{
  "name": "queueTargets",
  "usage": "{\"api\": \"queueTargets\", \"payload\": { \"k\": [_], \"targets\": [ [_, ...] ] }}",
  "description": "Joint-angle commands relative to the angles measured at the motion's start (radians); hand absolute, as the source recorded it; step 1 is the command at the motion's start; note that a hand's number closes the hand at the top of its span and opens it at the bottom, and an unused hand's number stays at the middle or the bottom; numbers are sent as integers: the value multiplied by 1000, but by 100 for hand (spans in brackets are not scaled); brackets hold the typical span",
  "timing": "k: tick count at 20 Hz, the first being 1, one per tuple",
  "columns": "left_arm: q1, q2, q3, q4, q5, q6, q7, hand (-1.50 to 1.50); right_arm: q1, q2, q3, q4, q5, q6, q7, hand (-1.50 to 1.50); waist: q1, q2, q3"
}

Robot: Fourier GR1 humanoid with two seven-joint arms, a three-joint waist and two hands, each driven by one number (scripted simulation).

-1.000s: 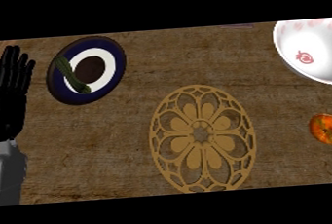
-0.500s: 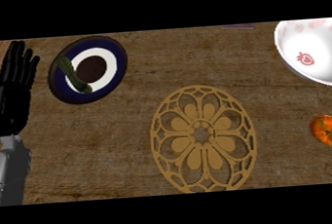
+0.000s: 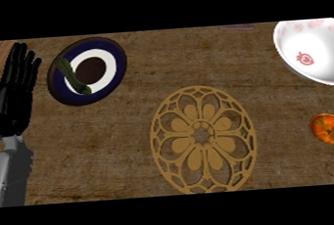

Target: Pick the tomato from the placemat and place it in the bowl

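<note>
An orange-red tomato (image 3: 329,128) lies on the wooden counter at the right edge, to the right of the round tan placemat (image 3: 203,139) and apart from it. Above the tomato, at the top right, stands a white bowl (image 3: 312,51) with red markings inside; part of it is cut off by the view's edge. My left hand (image 3: 10,96) rests open at the far left with fingers pointing up, far from the tomato. The right hand does not show.
A dark blue plate (image 3: 87,71) with a white ring, a brown centre and a green vegetable (image 3: 73,77) on it sits at the upper left, just right of my left hand.
The left hand has drifted slightly to the right and up. Tomato, bowl, placemat and plate have stayed in place.
</note>
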Motion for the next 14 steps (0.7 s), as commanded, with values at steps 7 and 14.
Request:
{"api": "queueTargets", "payload": {
  "k": [7, 14],
  "targets": [
    [-9, 2, 1, 24, -5, -8, -21, 0, -15, 124, 22, 188, 36, 4, 1, -150, -3, 6, 1],
    [-33, 18, 8, -6, -6, 6, 20, 0, -33, 194, -86, 264, -89, 133, -22, -150, -9, 2, 3]
  ]
}}
